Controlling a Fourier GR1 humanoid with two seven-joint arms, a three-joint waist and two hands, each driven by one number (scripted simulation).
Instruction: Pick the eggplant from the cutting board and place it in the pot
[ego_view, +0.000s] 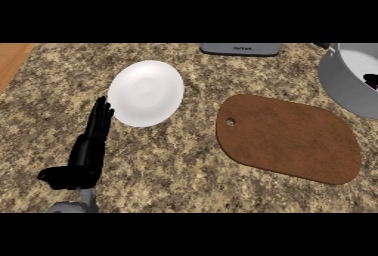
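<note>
Seen steeply from above: a stone bench (184, 185), speckled brown, tan and cream, filling nearly the whole view. At the upper left corner, a wooden strip (13, 62) in pale orange, meeting the stone along a slanted edge. At the top edge, a flat grey appliance (241, 48), partly cut off. Soft, even light, with short dark shadows on the stone.

The speckled stone counter (184, 180) carries a white plate (145, 93), a brown cutting board (291, 139) and, at its right edge, a grey pot (341, 87)
</note>
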